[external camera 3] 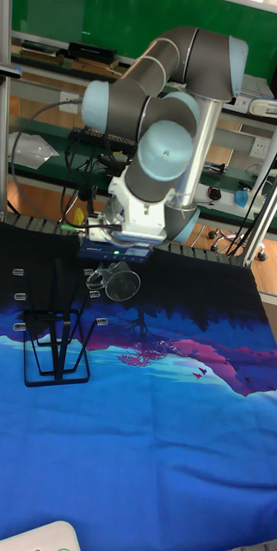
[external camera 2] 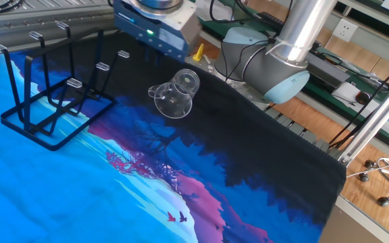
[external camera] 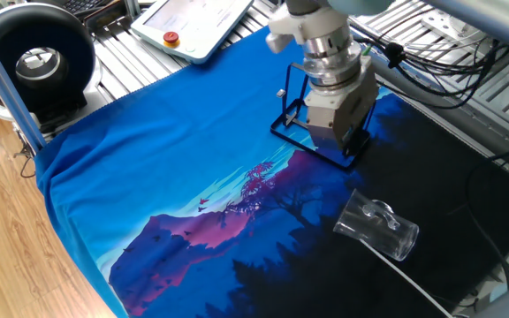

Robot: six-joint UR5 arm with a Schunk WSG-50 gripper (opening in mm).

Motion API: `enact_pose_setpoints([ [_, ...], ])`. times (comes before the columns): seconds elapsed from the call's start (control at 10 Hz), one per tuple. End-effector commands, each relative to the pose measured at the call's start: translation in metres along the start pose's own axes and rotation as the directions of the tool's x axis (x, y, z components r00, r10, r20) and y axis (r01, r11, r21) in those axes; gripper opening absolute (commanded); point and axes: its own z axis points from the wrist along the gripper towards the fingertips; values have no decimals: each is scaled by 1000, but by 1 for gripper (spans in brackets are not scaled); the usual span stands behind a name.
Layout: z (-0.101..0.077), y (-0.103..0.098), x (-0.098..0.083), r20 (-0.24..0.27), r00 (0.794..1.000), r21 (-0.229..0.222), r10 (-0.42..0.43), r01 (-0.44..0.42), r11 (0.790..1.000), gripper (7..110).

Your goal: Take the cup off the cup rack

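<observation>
The cup (external camera: 378, 226), a clear tumbler, lies on its side on the dark part of the cloth, off the cup rack (external camera: 300, 124). It also shows in the other fixed view as the cup (external camera 2: 175, 94), right of the black wire cup rack (external camera 2: 51, 101), whose pegs are bare. My gripper (external camera: 350, 146) hangs beside the rack, apart from the cup, with nothing in it. Its dark fingers blend into the rack and the cloth, so their gap does not show. In the tall view the gripper (external camera 3: 113, 252) sits just above the cup (external camera 3: 118, 280).
A blue and black printed cloth (external camera: 193, 177) covers the table. A white teach pendant (external camera: 193, 22) lies at the back left beside a round black device (external camera: 38, 62). Cables (external camera: 467, 62) run along the back right. The arm's base (external camera 2: 272, 64) stands behind the cup.
</observation>
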Motion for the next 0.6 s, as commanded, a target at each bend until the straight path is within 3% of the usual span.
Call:
enact_pose_setpoints([
  [0.0, 9, -19, -11, 43, 999, 30, 17, -19, 999, 7],
  [0.1, -1, -20, -16, 65, 998, 31, 15, -17, 999, 7],
  [0.2, -2, -10, -24, 99, 995, -6, -2, 3, 1000, 7],
  [0.3, -5, 1, -44, 180, 983, -48, -23, 32, 998, 7],
  [0.4, -6, 5, -51, 209, 978, -58, -29, 42, 997, 7],
  [0.5, -5, -1, -47, 190, 981, -36, -36, 44, 998, 7],
])
